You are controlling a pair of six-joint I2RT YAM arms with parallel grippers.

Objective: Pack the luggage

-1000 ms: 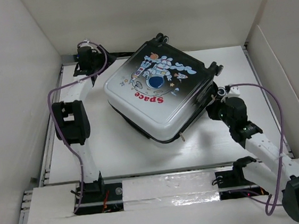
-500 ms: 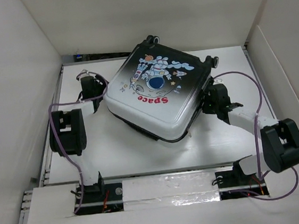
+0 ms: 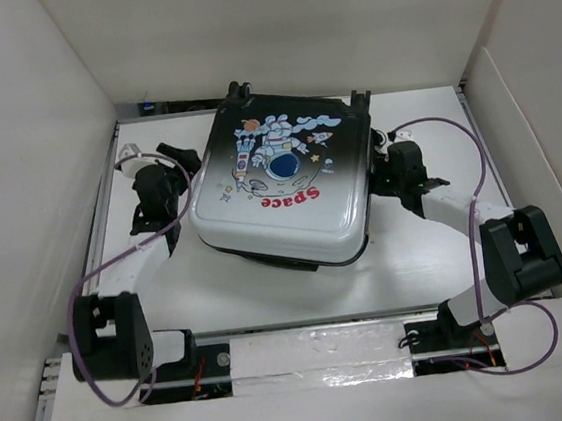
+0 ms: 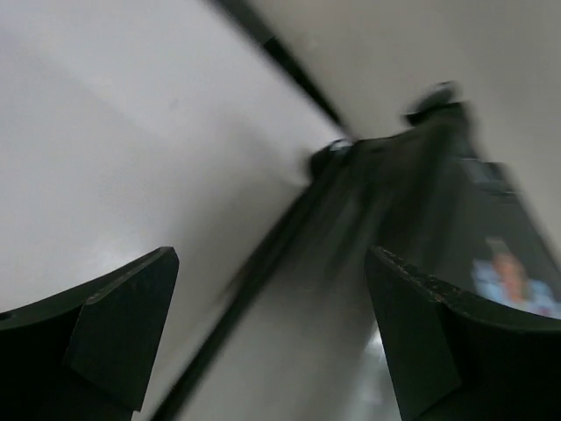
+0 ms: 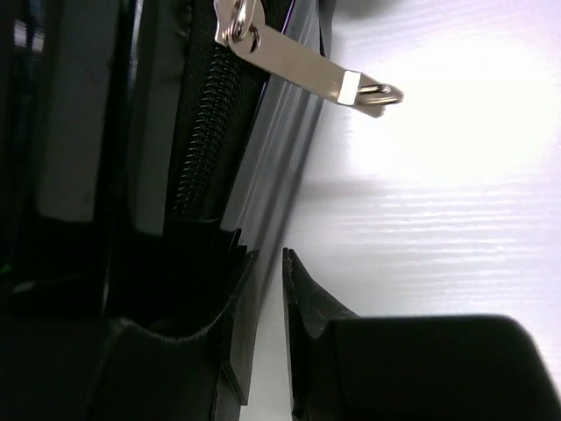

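The luggage (image 3: 283,180) lies flat mid-table with its lid down, the astronaut print and red "Space" text facing up, and its wheels at the far edge. My left gripper (image 3: 177,159) is open beside its left edge. In the blurred left wrist view the gripper (image 4: 270,263) holds nothing, with the luggage (image 4: 412,202) just ahead. My right gripper (image 3: 385,164) is against the luggage's right side. In the right wrist view it (image 5: 270,256) is shut on nothing, next to the zipper seam (image 5: 202,158), and a silver zipper pull (image 5: 307,70) hangs ahead.
White walls close in the table (image 3: 268,282) on the left, back and right. A raised white ledge (image 3: 306,354) runs along the near edge over the arm bases. Purple cables loop beside both arms.
The luggage has turned counterclockwise and now sits squarer to the table. My left gripper came from the back corner to its left edge. My right arm moved lower at its right side.
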